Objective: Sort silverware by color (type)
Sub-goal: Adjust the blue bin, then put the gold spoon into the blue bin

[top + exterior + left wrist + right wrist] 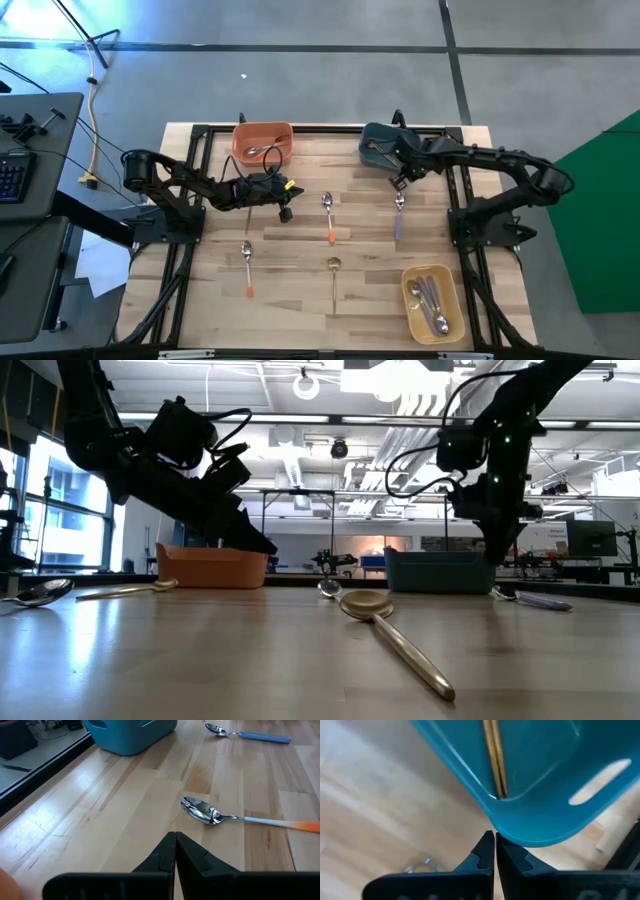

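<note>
Several spoons lie flat on the wooden table: an orange-handled one [328, 215] [215, 815] at the middle, another [247, 265] toward the near left, a gold one [334, 278] [385, 625] near the front, and a purple-handled one [398, 215] [250, 735]. My left gripper [287, 210] [175, 840] is shut and hovers just left of the middle orange spoon. My right gripper [399, 183] [495, 840] is shut, beside the teal bowl [380, 150] [535, 780] and above the purple spoon's bowl end. Gold handles [495, 760] lie inside the teal bowl.
A coral bowl [263, 142] with two spoons stands at the far edge, left of the teal bowl. A yellow bowl [432, 302] with purple spoons sits at the near right. Black frame rails run along the table's left and right sides. Bare wood lies between the loose spoons.
</note>
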You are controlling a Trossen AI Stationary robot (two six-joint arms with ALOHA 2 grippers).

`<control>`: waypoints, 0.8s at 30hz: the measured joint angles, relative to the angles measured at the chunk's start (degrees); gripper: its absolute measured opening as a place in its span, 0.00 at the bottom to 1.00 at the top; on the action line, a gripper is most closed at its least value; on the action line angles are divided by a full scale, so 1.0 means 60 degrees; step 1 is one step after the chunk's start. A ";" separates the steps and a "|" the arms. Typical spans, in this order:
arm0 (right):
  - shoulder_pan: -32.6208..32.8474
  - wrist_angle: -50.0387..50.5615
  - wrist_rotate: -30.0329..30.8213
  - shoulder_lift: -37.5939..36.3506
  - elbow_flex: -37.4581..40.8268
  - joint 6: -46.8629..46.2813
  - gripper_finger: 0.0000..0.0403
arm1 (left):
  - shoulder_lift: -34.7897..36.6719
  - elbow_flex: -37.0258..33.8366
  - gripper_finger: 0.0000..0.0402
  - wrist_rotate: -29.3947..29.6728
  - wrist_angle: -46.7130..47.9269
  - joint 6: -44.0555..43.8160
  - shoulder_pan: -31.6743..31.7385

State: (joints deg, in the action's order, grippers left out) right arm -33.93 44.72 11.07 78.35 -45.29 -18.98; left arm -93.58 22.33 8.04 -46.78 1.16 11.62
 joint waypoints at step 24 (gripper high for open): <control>0.0500 -0.0619 0.1020 -0.3080 -0.0328 0.1071 0.00 | 0.0202 0.0007 0.00 -0.0415 0.0870 0.0508 0.0007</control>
State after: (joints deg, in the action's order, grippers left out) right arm -30.93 41.01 17.19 59.87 -47.26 -12.56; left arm -92.37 22.37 5.55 -41.57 4.21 11.66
